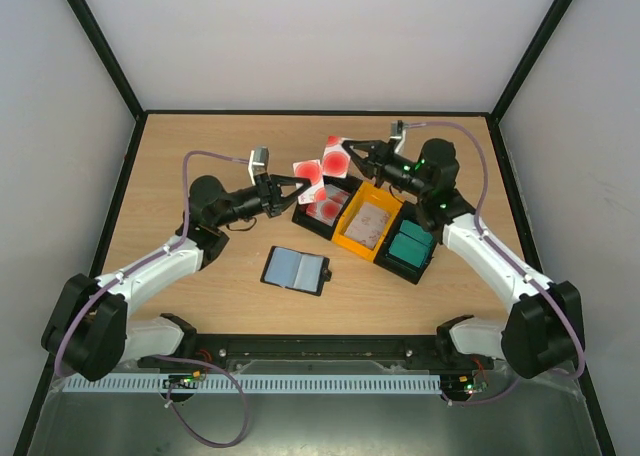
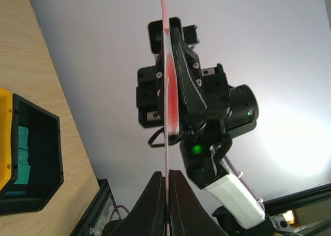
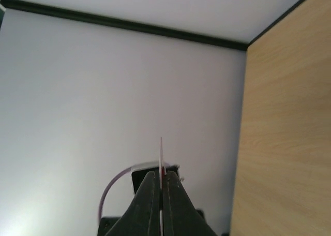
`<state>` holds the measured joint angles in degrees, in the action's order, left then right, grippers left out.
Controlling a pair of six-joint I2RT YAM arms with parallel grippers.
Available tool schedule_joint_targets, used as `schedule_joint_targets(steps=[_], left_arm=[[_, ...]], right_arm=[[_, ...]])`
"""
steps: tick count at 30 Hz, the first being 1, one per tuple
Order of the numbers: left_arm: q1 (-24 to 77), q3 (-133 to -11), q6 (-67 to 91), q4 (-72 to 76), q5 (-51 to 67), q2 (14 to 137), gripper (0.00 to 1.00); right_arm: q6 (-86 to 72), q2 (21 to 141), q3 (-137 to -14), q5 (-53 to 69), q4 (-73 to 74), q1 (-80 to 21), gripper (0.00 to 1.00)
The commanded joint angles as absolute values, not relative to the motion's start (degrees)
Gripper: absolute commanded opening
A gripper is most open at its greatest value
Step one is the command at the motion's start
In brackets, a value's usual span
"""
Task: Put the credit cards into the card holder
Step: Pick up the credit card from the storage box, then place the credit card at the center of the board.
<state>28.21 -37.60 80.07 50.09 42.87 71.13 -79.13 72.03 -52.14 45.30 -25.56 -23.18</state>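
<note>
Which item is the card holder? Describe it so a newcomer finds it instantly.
On the wooden table, look between the row of three bins and the near edge. The card holder lies alone there, opened flat: black-edged with grey-blue inner panels, unlike the deep box-shaped bins.

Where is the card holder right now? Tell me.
In the top view, the card holder lies open on the table, left of centre, just on the near side of the black bin of red-and-white cards.

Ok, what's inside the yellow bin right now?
The yellow bin holds pale beige-grey cards. Only the top face shows, so how many lie beneath it is hidden. Nothing else is visible in there.
</note>
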Motion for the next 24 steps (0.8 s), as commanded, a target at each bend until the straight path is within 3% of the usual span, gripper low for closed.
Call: schedule_joint_targets(steps=[1,5,9,12,18,24], left_arm=[[27.5,-36.0,77.6,47.1,44.3,69.4,0.03],[26.9,-30.8,67.3,31.9,42.3,63.5,0.02],[26.9,-29.7,53.5,3.5,32.7,55.7,0.03],[26.7,-31.0,47.7,-9.1,25.3,52.9,0.03],[26.6,-33.0,44.5,-21.6,15.5,54.7,0.03],[26.5,-34.2,41.7,-25.6,10.1,58.0,0.04]], right_arm=[[-70.1,69.7,-56.9,41.1,-17.7,-20.2,0.02],[-60.9,69.9,-59.4,39.0,-6.6,-19.9,0.02],[-55.8,68.9,-56.3,36.6,0.6,-20.4,0.02],[-54.9,67.9,-52.6,32.0,2.3,-24.3,0.02],[-59.7,68.4,-45.7,19.0,1.2,-39.5,0.02],[-70.3,75.8,-37.9,12.1,-13.4,-51.5,0.02]])
